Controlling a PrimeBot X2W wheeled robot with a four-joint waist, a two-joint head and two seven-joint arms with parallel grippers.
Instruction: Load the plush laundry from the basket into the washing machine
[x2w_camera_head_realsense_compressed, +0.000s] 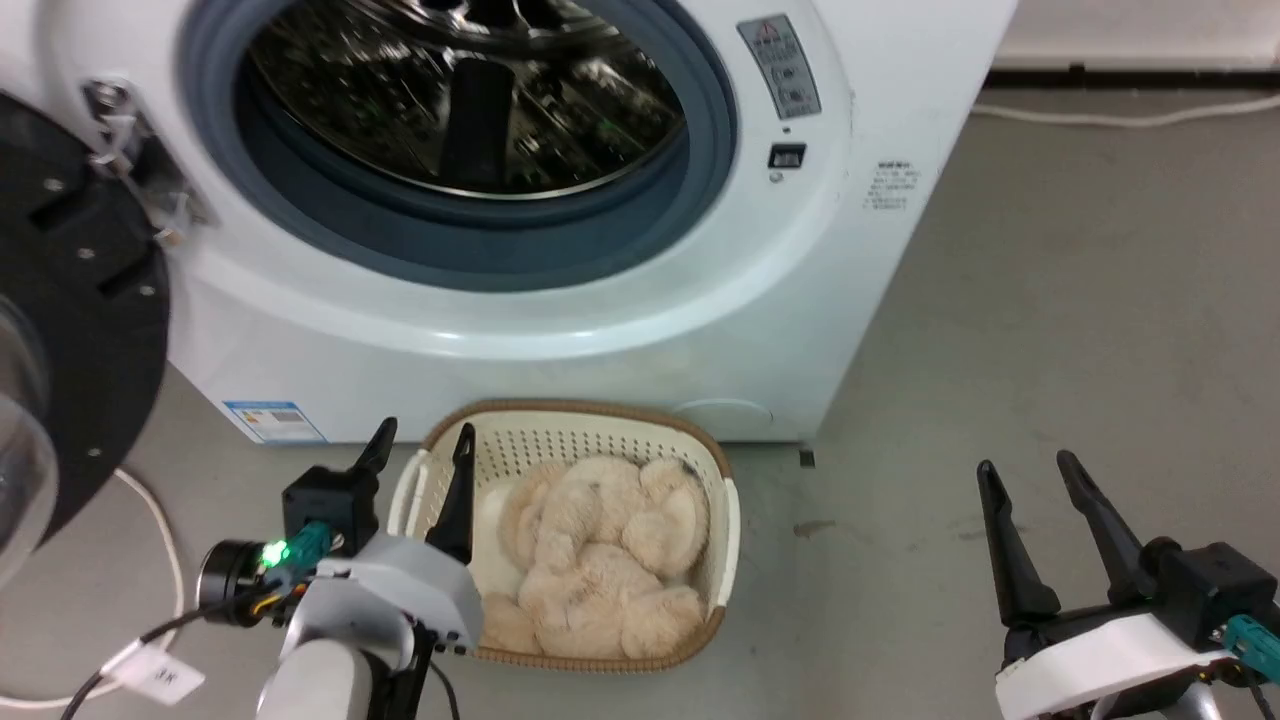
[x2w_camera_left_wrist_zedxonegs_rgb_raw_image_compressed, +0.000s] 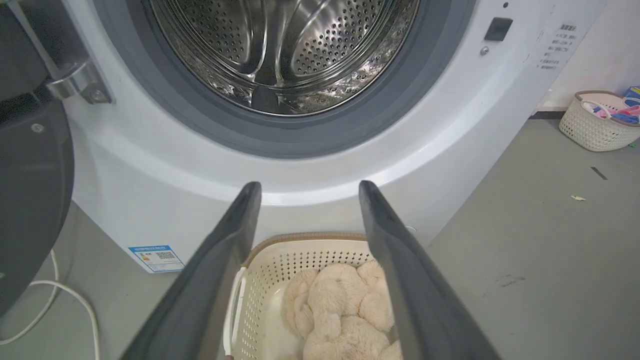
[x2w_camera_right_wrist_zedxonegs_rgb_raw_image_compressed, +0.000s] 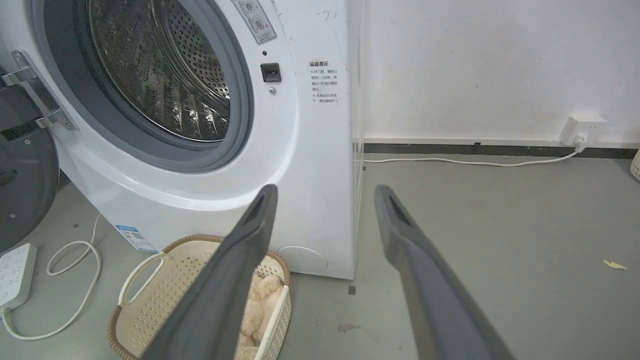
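The basket stands on the grey floor, and the plush laundry lies curled inside it, covering most of its bottom. Directly behind the basket rises the washing machine. Its steel drum shows through the grey-gasketed porthole above the basket's far rim. Its black-rimmed door hangs swung open, up and to the left of the basket.

The left gripper hovers at the basket's left side with its 2 fingers spread and nothing between them. In the head view 1 finger crosses the basket's left wall and the other sits outside the left handle. Whether either touches the basket cannot be told. In the left wrist view the toy shows between the 2 fingers.

The right gripper is well to the right of the basket, over bare floor, fingers likewise parted and empty.

A white cable loops on the floor left of the basket.
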